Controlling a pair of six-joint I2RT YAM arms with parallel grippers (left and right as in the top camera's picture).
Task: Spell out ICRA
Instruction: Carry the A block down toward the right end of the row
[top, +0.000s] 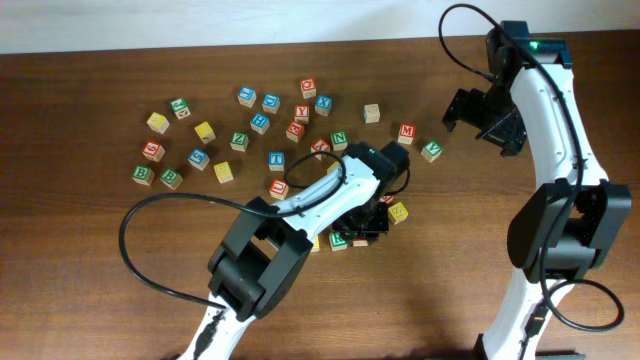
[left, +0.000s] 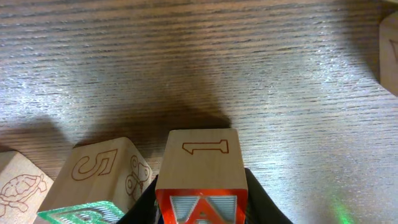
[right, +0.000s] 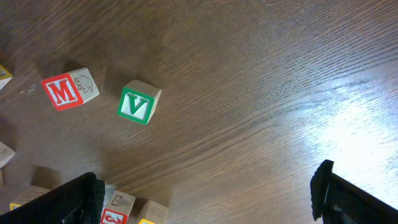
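Note:
My left gripper is nearly closed at the red A cube, which is low at the table with a "1" on its side face. Just left of it stands a green-faced cube, likely the R, with a "5" on its side. In the overhead view the left gripper is beside the green cube and a yellow cube left of that; the yellow cube's letter is unreadable. The red I is hidden or not identifiable. My right gripper is open and empty, above the table at the right.
Many loose letter cubes are scattered across the far middle of the table. A red M and a green V lie near the right gripper. A yellow cube sits just right of the left gripper.

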